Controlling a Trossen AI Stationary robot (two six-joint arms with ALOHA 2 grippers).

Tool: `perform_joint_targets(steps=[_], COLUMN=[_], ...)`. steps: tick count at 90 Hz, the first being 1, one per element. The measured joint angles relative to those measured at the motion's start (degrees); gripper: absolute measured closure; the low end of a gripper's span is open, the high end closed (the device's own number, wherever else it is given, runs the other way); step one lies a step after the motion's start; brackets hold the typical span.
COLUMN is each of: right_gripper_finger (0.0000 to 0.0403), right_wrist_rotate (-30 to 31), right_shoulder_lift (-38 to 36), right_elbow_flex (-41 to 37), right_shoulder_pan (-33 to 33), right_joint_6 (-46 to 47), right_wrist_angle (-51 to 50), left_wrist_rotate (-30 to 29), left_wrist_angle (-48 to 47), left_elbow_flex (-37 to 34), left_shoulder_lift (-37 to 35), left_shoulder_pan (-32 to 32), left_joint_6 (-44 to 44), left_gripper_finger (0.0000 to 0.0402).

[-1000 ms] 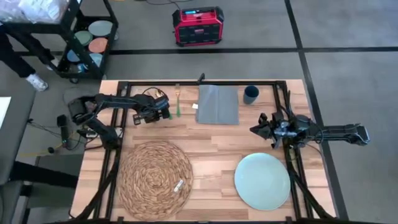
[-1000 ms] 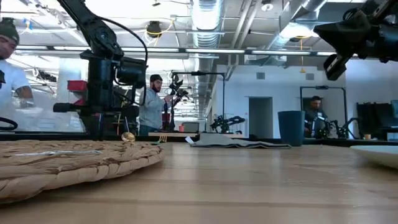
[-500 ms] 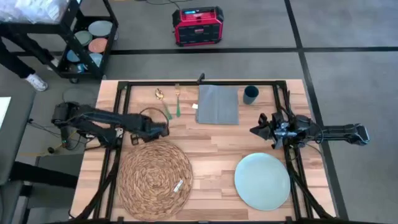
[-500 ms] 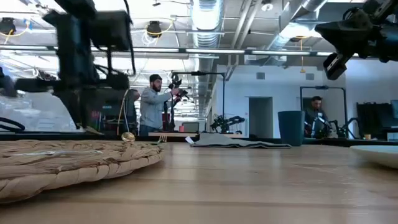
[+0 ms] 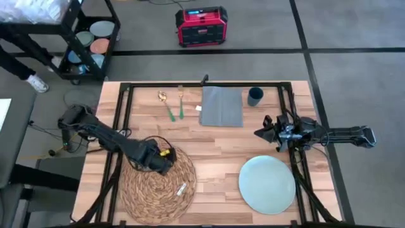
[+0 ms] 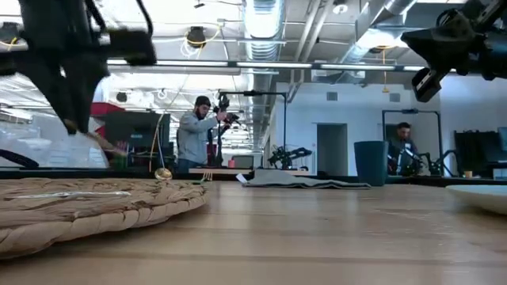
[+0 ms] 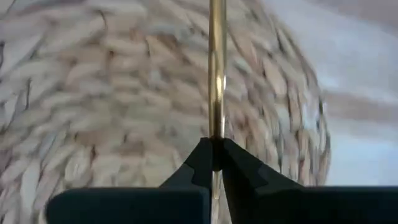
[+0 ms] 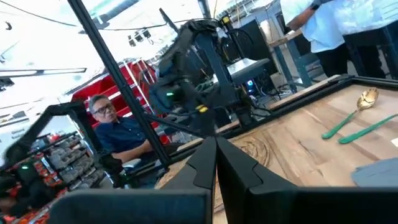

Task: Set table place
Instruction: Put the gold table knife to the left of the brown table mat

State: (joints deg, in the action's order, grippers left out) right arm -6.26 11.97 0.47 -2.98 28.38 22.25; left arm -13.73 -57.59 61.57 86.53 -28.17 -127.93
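A round woven placemat (image 5: 158, 187) lies at the table's near left, and a pale blue-green plate (image 5: 267, 184) at the near right. By the far edge lie a gold spoon (image 5: 166, 104) and a fork (image 5: 181, 104), both green-handled. Beside them are a grey napkin (image 5: 221, 106) and a dark teal cup (image 5: 255, 96). My left gripper (image 5: 166, 163) hovers over the mat's far-left part, shut on a thin gold piece of cutlery (image 7: 216, 74). My right gripper (image 5: 258, 133) is shut and empty, raised near the right rail. My left gripper pinches the gold piece's slim shaft (image 7: 216, 134) between its two fingertips (image 7: 200, 163). The shaft runs on past the tips, in line with the fingers. It is lifted clear above the placemat. Which end of it is held is hidden by the fingers.
A small pale strip (image 5: 181, 188) lies on the placemat's near-right part. Black rails (image 5: 120, 126) frame the tabletop. Beyond the far edge are a red box (image 5: 201, 26) and a black cart (image 5: 82, 38). Several people stand in the room behind.
My left gripper has swung from beside the spoon and fork at the far edge toward the near edge, and now hangs over the placemat's far-left part. The spoon, which it covered a second ago, shows again next to the fork.
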Motion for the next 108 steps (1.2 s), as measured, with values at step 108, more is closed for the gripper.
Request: perform_joint_targets(steps=[108], right_gripper_finger=[0.0403], right_wrist_rotate=[-2.93], right_shoulder_lift=[0.02], right_elbow_flex=[0.0], right_shoulder_pan=[5.02], right_joint_6=[-1.45], right_wrist_angle=[-4.04], left_wrist_rotate=[4.05], left_wrist_angle=[-0.49], left_elbow_flex=[22.03], left_shoulder_lift=[25.43], left_shoulder_pan=[-11.93], left_joint_6=[-3.29], left_gripper_finger=[0.0402])
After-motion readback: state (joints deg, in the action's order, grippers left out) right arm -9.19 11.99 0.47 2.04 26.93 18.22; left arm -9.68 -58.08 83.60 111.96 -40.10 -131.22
